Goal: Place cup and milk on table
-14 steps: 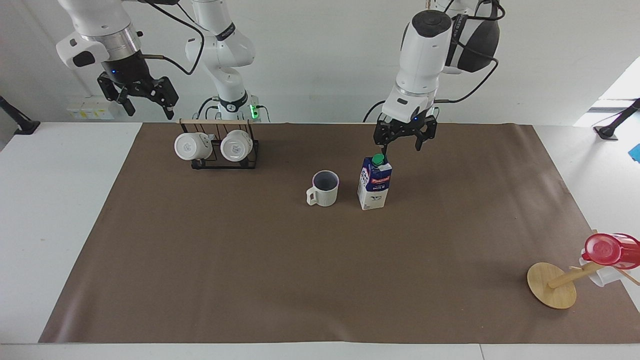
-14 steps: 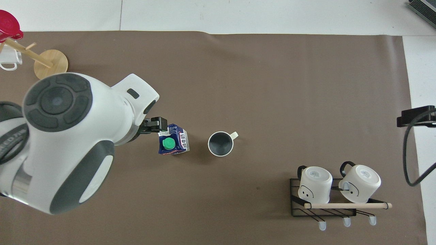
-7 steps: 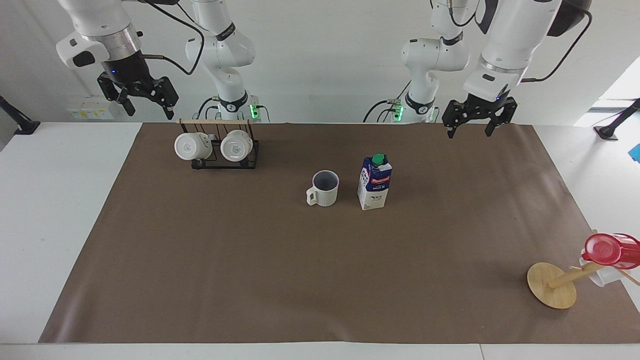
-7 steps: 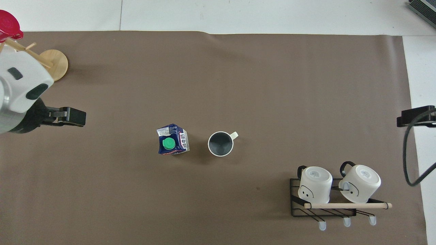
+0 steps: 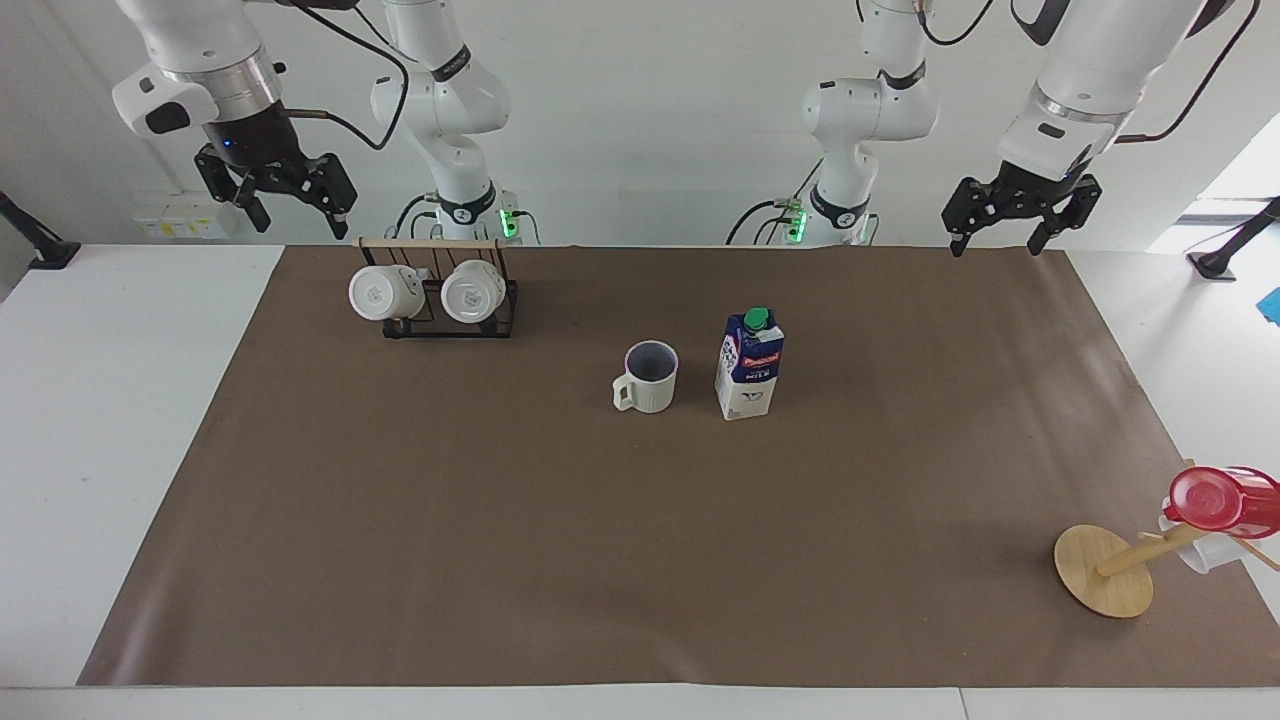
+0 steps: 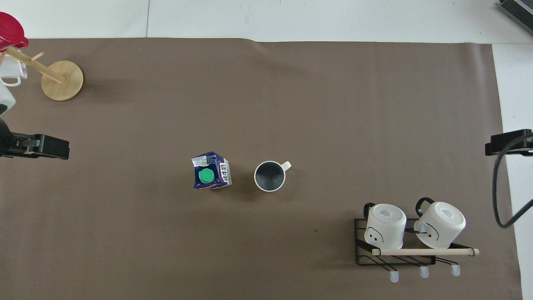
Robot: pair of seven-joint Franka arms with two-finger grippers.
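The cup [image 5: 648, 378] stands upright on the brown mat [image 5: 640, 560] of the white table [image 5: 90, 420], handle toward the right arm's end. It also shows in the overhead view [image 6: 270, 176]. The milk [image 5: 750, 365] stands upright beside it, toward the left arm's end, green cap up [image 6: 211, 171]. Nothing touches either. My left gripper [image 5: 998, 243] is open and empty, raised over the mat's left-arm end, well away from the milk. My right gripper [image 5: 300, 215] is open and empty, raised near the mug rack, where the right arm waits.
A black wire rack [image 5: 440, 310] holds two white mugs on their sides near the right arm [image 6: 412, 233]. A wooden cup stand [image 5: 1100, 570] with a red cup [image 5: 1220, 500] stands at the left arm's end, farthest from the robots [image 6: 62, 75].
My left gripper has pulled away from just above the milk's cap, rising and swinging toward the left arm's end. The milk and cup have not moved. The right arm is still.
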